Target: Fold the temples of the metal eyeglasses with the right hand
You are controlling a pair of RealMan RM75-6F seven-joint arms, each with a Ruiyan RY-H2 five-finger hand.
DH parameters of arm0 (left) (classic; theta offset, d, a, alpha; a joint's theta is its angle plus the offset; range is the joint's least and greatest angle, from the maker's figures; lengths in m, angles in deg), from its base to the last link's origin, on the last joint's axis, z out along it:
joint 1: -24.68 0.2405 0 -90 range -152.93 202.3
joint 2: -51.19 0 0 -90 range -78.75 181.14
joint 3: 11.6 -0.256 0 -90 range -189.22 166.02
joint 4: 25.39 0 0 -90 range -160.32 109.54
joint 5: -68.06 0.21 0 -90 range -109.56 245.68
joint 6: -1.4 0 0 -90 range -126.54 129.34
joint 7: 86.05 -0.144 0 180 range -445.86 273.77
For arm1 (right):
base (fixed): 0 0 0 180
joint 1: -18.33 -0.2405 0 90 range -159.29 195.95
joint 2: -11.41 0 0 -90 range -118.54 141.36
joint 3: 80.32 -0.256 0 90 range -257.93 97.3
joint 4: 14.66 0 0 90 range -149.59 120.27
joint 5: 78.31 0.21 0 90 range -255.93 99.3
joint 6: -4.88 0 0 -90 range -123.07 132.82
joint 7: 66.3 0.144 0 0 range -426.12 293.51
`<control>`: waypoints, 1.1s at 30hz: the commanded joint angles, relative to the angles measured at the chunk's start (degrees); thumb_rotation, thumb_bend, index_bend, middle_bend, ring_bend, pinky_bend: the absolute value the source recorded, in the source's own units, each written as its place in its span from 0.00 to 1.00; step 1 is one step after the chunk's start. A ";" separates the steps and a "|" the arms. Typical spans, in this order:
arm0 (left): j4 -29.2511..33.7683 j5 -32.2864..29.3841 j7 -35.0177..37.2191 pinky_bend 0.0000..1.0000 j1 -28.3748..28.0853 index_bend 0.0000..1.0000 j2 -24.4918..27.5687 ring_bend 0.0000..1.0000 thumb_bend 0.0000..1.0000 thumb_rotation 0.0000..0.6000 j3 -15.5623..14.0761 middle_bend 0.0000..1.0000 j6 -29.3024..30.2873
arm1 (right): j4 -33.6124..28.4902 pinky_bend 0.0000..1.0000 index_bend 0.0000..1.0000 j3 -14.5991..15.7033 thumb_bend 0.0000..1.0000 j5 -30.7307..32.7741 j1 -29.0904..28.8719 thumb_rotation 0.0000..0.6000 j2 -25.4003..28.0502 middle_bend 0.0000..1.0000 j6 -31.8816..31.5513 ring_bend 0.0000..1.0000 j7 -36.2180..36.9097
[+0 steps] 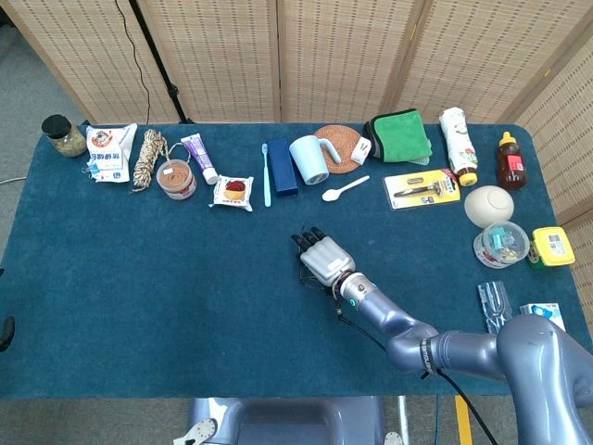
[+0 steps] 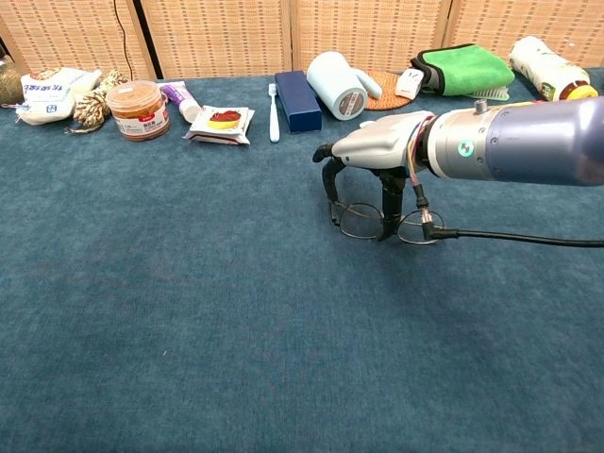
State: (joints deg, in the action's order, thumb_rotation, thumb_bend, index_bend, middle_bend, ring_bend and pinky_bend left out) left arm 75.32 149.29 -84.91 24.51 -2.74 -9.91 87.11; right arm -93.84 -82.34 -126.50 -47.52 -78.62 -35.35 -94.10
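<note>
The metal eyeglasses lie on the blue tablecloth a little right of centre, lenses facing the chest camera. My right hand hovers over them, palm down with fingers hanging beside the frame's left end, where the temple hinges. The thumb reaches down at the bridge between the lenses. The fingers are spread, and no pinch on the frame shows. In the head view the right hand covers the glasses. My left hand's fingertips appear at the head view's left edge.
A row of items lines the far edge: blue case, white mug, toothbrush, snack packet, jar, green cloth. A black cable trails right from the wrist.
</note>
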 commanded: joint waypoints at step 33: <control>-0.12 -0.37 0.41 0.00 0.61 0.12 0.57 0.00 0.45 0.93 -0.07 0.00 0.23 | 0.00 0.00 0.32 -1.75 0.09 -1.83 0.38 1.00 -1.09 0.00 2.09 0.00 1.76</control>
State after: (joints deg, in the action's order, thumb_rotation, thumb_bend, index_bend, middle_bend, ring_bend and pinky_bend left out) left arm 75.23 148.94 -84.52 25.11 -2.17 -9.97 87.36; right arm -94.12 -84.16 -128.45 -47.04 -79.54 -33.45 -92.23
